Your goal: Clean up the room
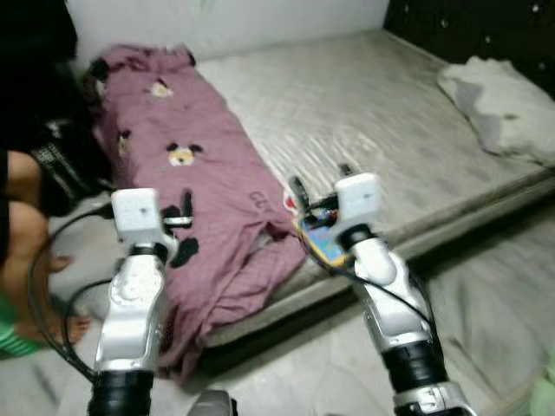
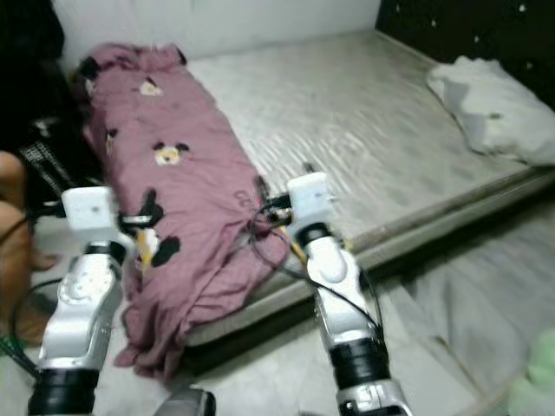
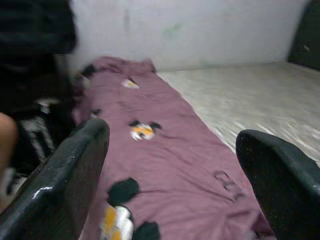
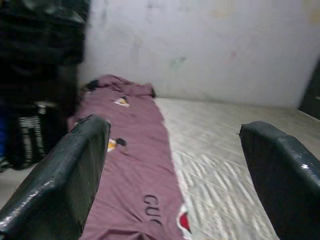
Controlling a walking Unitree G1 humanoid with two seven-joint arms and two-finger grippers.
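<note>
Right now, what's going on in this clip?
The robot stands at the edge of a bed with both arms raised toward it. A maroon cartoon-print blanket lies along the mattress, its end drooping over the edge. The left gripper and right gripper both have their fingers spread open and hold nothing. A person's leg shows on the robot's left.

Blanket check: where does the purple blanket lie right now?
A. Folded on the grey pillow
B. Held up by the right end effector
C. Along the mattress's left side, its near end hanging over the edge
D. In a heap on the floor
C: the blanket stretches along the left side of the mattress, and its near end drapes over the front edge.
</note>
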